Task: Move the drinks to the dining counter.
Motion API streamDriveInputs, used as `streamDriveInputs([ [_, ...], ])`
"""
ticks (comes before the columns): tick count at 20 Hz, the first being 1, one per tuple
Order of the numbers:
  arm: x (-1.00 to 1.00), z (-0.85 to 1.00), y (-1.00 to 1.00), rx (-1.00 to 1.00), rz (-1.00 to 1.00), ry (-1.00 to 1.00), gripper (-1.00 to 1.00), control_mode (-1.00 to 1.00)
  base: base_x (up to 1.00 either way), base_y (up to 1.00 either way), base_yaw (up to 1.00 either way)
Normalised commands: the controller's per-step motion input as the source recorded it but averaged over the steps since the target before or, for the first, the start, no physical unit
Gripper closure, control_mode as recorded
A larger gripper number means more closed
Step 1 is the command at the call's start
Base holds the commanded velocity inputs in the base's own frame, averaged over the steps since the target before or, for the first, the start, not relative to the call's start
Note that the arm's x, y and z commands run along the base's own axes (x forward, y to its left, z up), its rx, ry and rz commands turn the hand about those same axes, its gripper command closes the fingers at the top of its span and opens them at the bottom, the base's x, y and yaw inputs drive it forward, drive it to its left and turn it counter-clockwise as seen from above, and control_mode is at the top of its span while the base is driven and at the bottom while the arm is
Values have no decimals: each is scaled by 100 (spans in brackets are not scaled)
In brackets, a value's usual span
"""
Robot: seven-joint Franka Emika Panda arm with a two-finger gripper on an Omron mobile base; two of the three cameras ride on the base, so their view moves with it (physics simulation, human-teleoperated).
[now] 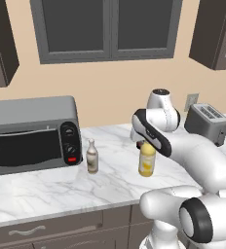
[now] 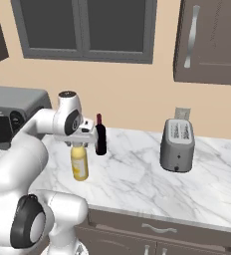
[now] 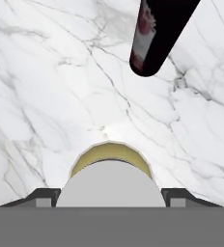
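Directly beneath the pincer stands the yellow juice bottle, upright on the marble counter, its pale cap sitting between the two dark finger tips in the hand view. The tips flank the cap on either side with a slight gap, so the pincer is spread around the bottle's top; whether the pads already touch the cap cannot be told. The bottle's base rests on the counter in both base views.

Just behind the pincer, toward the wall, the slim dark red-brown bottle stands upright (in the hand view it reaches in from the top edge, its reddish label facing the camera), near the juice bottle but apart from it. To the pincer's left, in the left base view, the small beige-grey bottle with a white cap stands upright, just beside the front corner of the grey toaster oven. Well off to the pincer's right, a silver toaster sits on the same counter below a wall outlet. All three drinks stand on this counter by the toaster oven.
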Motion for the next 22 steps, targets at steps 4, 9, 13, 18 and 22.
streamDriveInputs([
  [4,-2,-49,0,0,2,4,100,-100,0,0,0],
  [9,-39,-14,8,-1,1,-1,100,-100,0,0,0],
  [13,-42,57,-1,-6,0,-21,100,-100,0,0,0],
  [18,-12,100,-22,-1,0,-1,100,-100,0,0,0],
  [22,-17,100,-33,0,0,10,100,-100,0,0,0],
])
